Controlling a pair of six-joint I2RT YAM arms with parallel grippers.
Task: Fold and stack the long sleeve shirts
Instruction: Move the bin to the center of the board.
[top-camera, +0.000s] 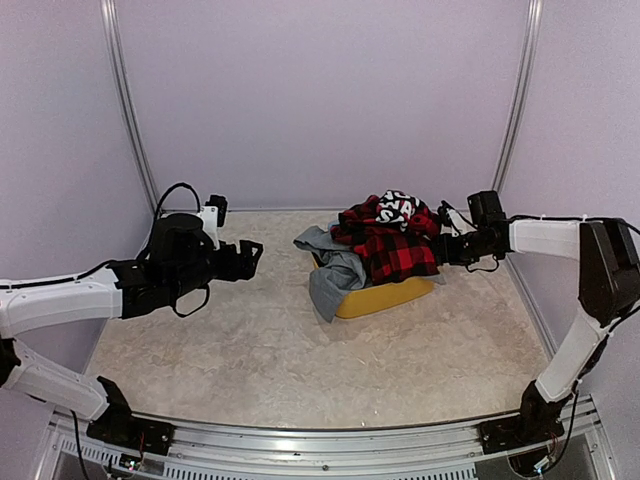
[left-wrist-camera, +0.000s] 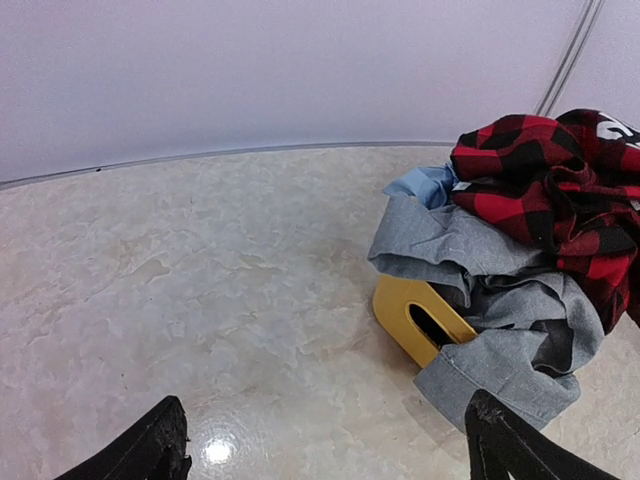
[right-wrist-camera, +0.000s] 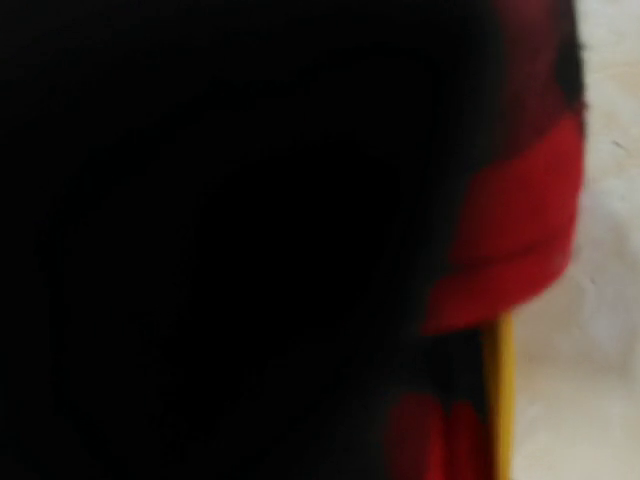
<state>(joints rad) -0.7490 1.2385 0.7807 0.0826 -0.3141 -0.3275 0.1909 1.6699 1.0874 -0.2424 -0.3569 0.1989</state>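
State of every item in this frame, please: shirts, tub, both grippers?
yellow tub: upright, overfilled
flannel shirt: unfolded, heaped in tub
grey shirt: unfolded, draped over tub rim
pale blue shirt: crumpled, mostly buried
left gripper: jaws open, empty
right gripper: against flannel shirt, jaws hidden

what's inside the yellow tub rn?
Piled shirts: red-and-black flannel on top, grey shirt spilling over the rim, pale blue shirt peeking behind. The floor of the yellow tub and anything deeper are covered.
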